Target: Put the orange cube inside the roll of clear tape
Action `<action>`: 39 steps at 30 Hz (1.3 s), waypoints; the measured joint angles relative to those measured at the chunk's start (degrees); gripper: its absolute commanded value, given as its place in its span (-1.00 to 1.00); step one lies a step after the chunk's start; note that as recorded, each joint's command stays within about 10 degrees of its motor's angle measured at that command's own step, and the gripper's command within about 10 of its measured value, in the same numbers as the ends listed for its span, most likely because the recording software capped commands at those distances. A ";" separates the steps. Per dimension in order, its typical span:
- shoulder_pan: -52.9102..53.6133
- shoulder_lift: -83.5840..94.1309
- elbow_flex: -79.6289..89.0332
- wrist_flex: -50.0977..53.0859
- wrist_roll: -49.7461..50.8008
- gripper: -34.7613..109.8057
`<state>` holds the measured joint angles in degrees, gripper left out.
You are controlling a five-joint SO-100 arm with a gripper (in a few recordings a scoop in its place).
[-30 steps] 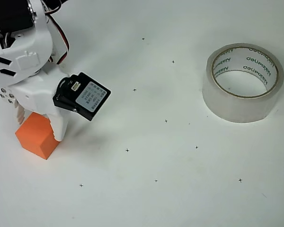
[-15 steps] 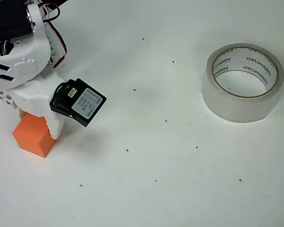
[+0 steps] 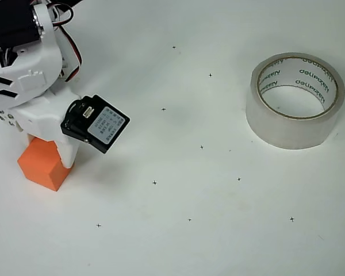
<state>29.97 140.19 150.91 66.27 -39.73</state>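
A: Progress check. The orange cube (image 3: 42,168) sits at about 8 o'clock in the overhead view, close to the left edge. The roll of tape (image 3: 295,101) lies flat at 2 o'clock, core up and with nothing in it. So the drop-in is not done.

B: And the grab?

A: The fingers (image 3: 46,150) are down over the cube's top end. One white finger (image 3: 68,155) lies against the cube's right face. The other is hidden under the wrist housing, so I cannot tell how wide they stand or whether they grip. The cube looks to rest on the worktop (image 3: 178,241).

B: What is left, then?

A: By my reading: secure the hold, lift, carry toward 2 o'clock, release over the core.

B: Room to move?

A: Plenty. Between cube and roll the worktop carries only small black cross marks. The tight spots are the ends: the cube near the left edge, the roll not far from the right edge. The core looks wider than the cube, though the roll's wall stands tall, so the carry needs height.
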 measured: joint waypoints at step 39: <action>-45.44 -18.81 -44.12 7.56 31.29 -0.30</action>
<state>-15.47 121.38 106.79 73.83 -8.44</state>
